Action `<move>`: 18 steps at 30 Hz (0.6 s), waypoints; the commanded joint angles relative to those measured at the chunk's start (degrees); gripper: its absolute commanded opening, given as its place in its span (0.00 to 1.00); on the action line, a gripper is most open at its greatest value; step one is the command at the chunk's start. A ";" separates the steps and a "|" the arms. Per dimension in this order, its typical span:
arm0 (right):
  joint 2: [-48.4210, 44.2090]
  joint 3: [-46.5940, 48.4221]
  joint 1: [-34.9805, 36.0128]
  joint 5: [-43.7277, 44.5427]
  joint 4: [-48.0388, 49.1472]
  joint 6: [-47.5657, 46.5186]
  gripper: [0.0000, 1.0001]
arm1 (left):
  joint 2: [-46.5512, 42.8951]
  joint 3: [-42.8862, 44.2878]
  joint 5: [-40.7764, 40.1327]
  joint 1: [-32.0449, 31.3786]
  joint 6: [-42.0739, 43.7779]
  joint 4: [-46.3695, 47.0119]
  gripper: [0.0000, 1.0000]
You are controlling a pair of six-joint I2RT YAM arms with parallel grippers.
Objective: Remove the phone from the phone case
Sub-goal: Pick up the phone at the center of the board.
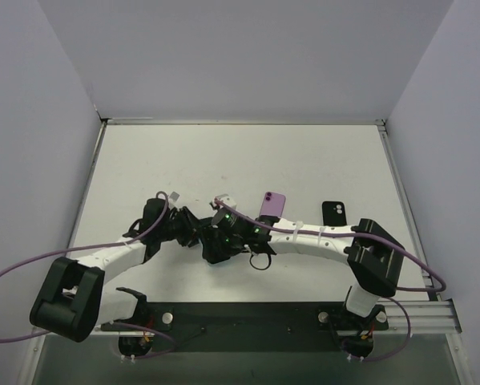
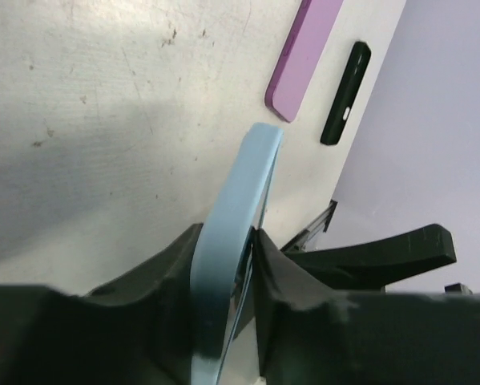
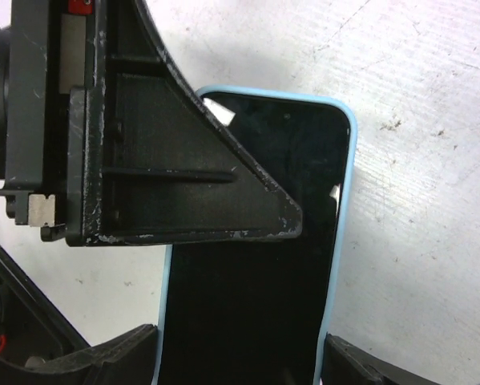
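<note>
A black-screened phone sits inside a light blue phone case. My right gripper is shut across the case's width, one finger on each blue side rim. My left gripper is shut across the thickness of the same case, seen edge-on. One of its fingers lies on the screen and the other on the case's back. From above, both grippers meet at mid-table, and the arms hide the phone there.
A purple phone-shaped slab lies flat just beyond the grippers, also in the left wrist view. A black case lies to its right. Grey walls close in the table's left, back and right sides.
</note>
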 commanded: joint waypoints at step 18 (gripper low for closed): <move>-34.63 -26.26 -19.10 -15.93 25.16 18.34 0.76 | 1.95 10.65 22.89 7.44 -15.31 31.80 0.00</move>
